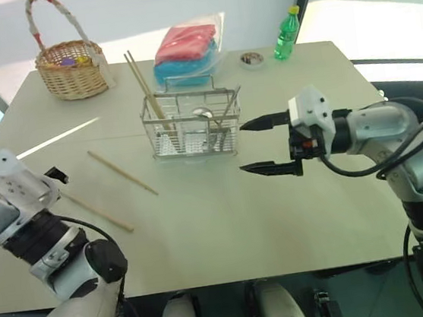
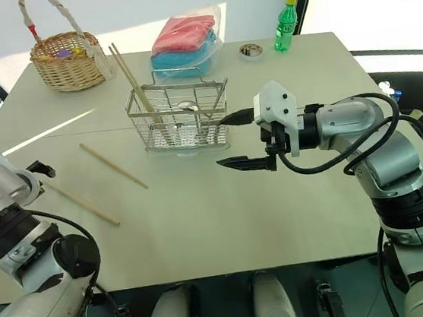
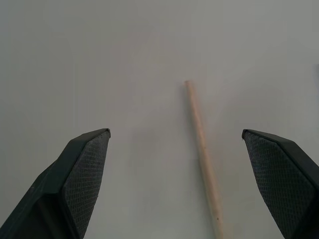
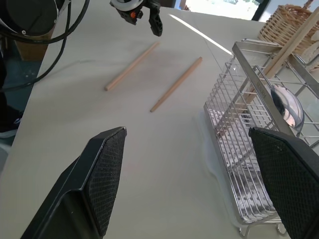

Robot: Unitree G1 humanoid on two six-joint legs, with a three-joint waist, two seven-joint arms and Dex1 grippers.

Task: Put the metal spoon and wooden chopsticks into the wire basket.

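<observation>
The wire basket (image 1: 192,126) stands mid-table. Inside it the metal spoon (image 1: 203,115) stands bowl up, beside two wooden chopsticks (image 1: 144,83) that lean out over the rim. Two more chopsticks lie flat on the table to the basket's left, one (image 1: 121,172) nearer it and one (image 1: 99,211) closer to my left arm. My left gripper (image 3: 174,134) hangs open over the end of that second chopstick (image 3: 202,149), not touching it. To the right of the basket my right gripper (image 1: 267,146) is held open and empty, pointing at its side.
A round wicker basket (image 1: 71,67) with a tall handle sits at the back left. Pink and blue cloths in a plastic bag (image 1: 186,50), a small round tin (image 1: 251,59) and a green bottle (image 1: 286,34) line the far edge. A sunlight streak (image 1: 60,137) crosses the left side.
</observation>
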